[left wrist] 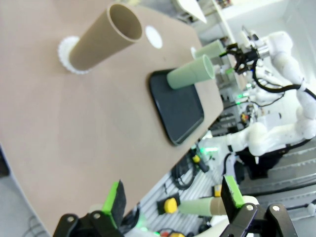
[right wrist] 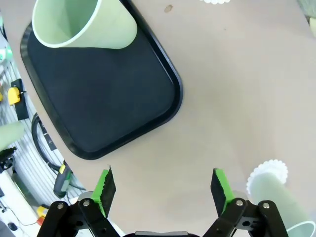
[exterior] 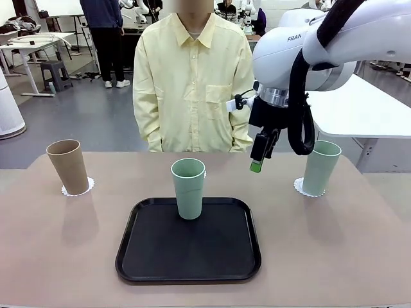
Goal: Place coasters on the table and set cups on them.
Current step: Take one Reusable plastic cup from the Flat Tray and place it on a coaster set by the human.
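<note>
Two of three look done: tan cup point(exterior: 68, 165) and right green cup point(exterior: 320, 167) sit on coasters point(exterior: 84, 188) on the table point(exterior: 334, 244). Last green cup point(exterior: 188, 187) stands upright near the far edge of the tray point(exterior: 154, 256), mouth up, long axis vertical. Spare coaster point(left wrist: 154, 37) lies just beyond the tray. Right end effector point(exterior: 257, 160) hovers near, fingers apart; left end effector point(left wrist: 173, 197) is apart too. Next: side-grasp the last green cup and set it on the spare coaster.

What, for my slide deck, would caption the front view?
Tan cup and mint cup on coasters; second mint cup on the black tray; open right gripper above the table.
</note>
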Action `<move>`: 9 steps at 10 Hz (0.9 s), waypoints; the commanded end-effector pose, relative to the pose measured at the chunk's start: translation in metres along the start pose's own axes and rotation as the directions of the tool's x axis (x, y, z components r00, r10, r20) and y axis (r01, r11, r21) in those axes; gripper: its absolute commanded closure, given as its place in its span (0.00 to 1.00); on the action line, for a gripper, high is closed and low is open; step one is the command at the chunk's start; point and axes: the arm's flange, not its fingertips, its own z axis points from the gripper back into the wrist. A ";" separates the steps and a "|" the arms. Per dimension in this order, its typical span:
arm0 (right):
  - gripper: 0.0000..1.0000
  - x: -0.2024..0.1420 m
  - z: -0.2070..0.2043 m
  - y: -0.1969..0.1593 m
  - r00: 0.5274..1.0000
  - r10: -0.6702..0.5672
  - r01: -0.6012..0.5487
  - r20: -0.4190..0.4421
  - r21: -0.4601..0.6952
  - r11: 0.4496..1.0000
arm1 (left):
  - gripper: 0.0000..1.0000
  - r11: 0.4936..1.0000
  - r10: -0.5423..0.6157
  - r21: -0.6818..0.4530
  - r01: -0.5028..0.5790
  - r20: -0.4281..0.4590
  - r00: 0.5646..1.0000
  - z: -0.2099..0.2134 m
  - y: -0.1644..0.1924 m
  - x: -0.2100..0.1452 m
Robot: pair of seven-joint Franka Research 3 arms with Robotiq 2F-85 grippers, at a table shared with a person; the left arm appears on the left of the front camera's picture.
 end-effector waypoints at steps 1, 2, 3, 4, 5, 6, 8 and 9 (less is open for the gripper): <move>0.00 0.001 0.001 0.003 1.000 -0.001 0.001 -0.011 -0.005 1.000 | 0.00 1.000 0.012 -0.013 -0.011 0.017 1.000 0.001 -0.003 0.001; 0.00 0.001 0.001 0.003 1.000 -0.001 0.001 -0.011 -0.005 1.000 | 0.00 1.000 0.012 -0.013 -0.011 0.017 1.000 0.001 -0.003 0.001; 0.00 0.001 0.001 0.003 1.000 -0.001 0.001 -0.011 -0.005 1.000 | 0.00 1.000 0.012 -0.013 -0.011 0.017 1.000 0.001 -0.003 0.001; 0.00 0.001 0.000 0.001 1.000 0.003 -0.003 0.000 0.000 1.000 | 0.00 1.000 0.012 -0.013 -0.011 0.017 1.000 0.001 -0.003 0.001; 0.00 -0.013 -0.015 0.001 0.944 0.257 -0.250 0.208 -0.059 0.966 | 0.00 1.000 0.012 -0.013 -0.011 0.017 1.000 0.001 -0.003 0.001; 0.00 -0.017 -0.031 0.002 0.867 0.381 -0.362 0.320 -0.121 0.924 | 0.00 1.000 0.012 -0.013 -0.011 0.017 1.000 0.001 -0.003 0.001; 0.00 -0.035 -0.056 0.008 0.695 0.497 -0.457 0.520 -0.215 0.863 | 0.00 1.000 0.012 -0.013 -0.011 0.017 1.000 0.001 -0.003 0.001; 0.00 -0.048 -0.067 0.011 0.611 0.528 -0.468 0.589 -0.268 0.842 | 0.00 1.000 0.012 -0.013 -0.011 0.017 1.000 0.001 -0.003 0.001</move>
